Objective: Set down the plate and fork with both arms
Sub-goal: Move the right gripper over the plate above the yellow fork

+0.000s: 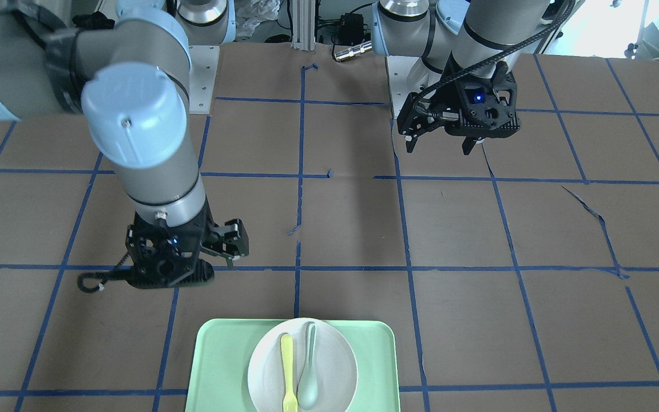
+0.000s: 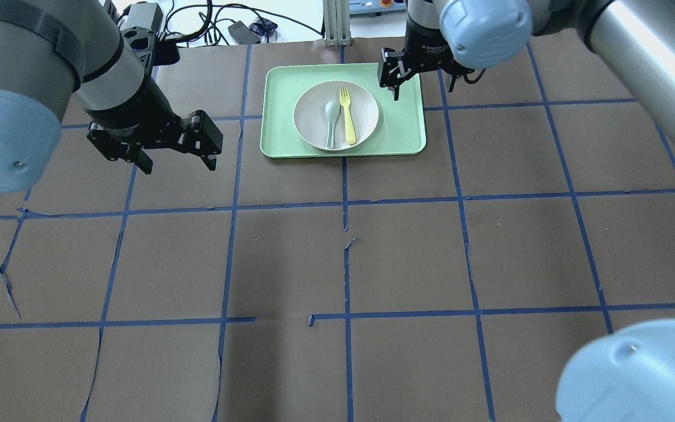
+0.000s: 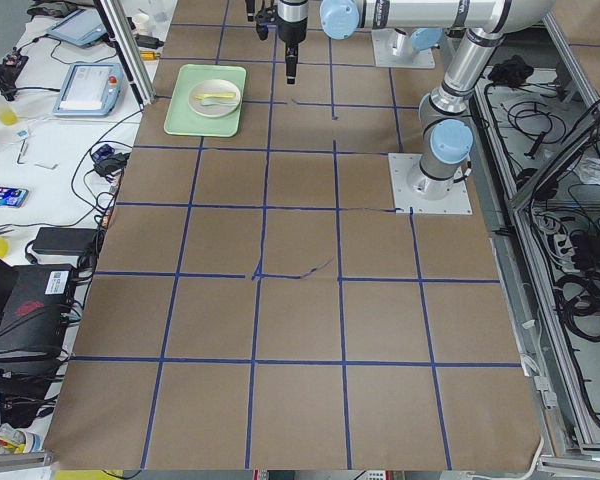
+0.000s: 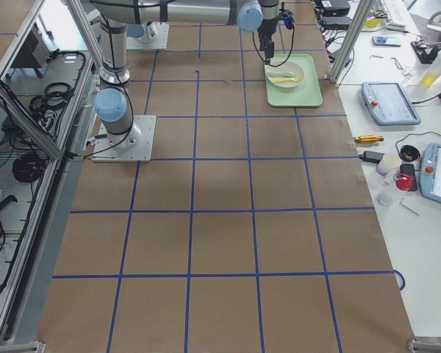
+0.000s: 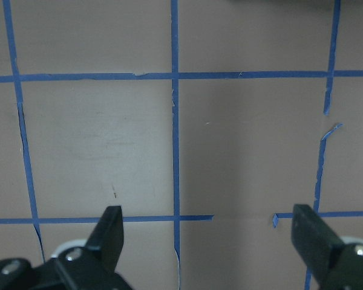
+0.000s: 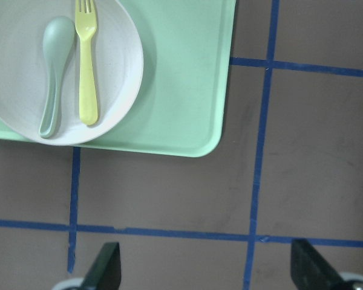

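Observation:
The off-white plate (image 2: 314, 114) lies on a mint-green tray (image 2: 402, 129) at the far middle of the table. The yellow fork (image 2: 347, 114) lies in the plate beside a grey-green spoon (image 2: 331, 117). My right gripper (image 2: 424, 88) is open and empty, hovering off the tray's right side. Its wrist view shows the plate (image 6: 118, 66), fork (image 6: 86, 66) and tray (image 6: 181, 78) to the upper left of the open gripper (image 6: 209, 272). My left gripper (image 2: 177, 164) is open and empty over bare table left of the tray. It also shows in the left wrist view (image 5: 212, 235).
The table is brown board with a blue tape grid (image 2: 346, 202). Some tape is torn near the middle (image 2: 349, 240). Cables and a metal post (image 2: 334, 23) stand beyond the far edge. In the front view the tray (image 1: 221, 366) is at the bottom edge.

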Tool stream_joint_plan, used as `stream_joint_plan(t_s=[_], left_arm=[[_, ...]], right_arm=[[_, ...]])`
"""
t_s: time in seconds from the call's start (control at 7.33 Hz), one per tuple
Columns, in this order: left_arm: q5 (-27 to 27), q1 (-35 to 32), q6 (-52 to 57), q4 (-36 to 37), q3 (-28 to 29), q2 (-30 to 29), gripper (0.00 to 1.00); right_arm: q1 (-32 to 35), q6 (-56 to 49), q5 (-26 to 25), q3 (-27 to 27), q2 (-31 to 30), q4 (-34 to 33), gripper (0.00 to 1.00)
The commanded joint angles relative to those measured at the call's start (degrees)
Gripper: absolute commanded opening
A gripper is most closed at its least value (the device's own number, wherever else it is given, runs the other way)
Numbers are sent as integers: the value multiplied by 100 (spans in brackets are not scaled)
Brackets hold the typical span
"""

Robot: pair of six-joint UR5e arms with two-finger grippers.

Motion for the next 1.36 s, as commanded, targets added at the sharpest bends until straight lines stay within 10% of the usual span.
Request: stream_joint_plan(t_s=[0.0,0.82,1.23], left_arm=[[-14,-4,-2,2,-142,-11,100],[-6,-4,-11,37,-213,-20,100],[-6,-4,-11,37,-222,-55,100]], right_arm=[[146,242,62,-353,849,-662,100],[568,937,227,-1242,2056,-955,93],[568,655,246,-1084,2100,-963,70]])
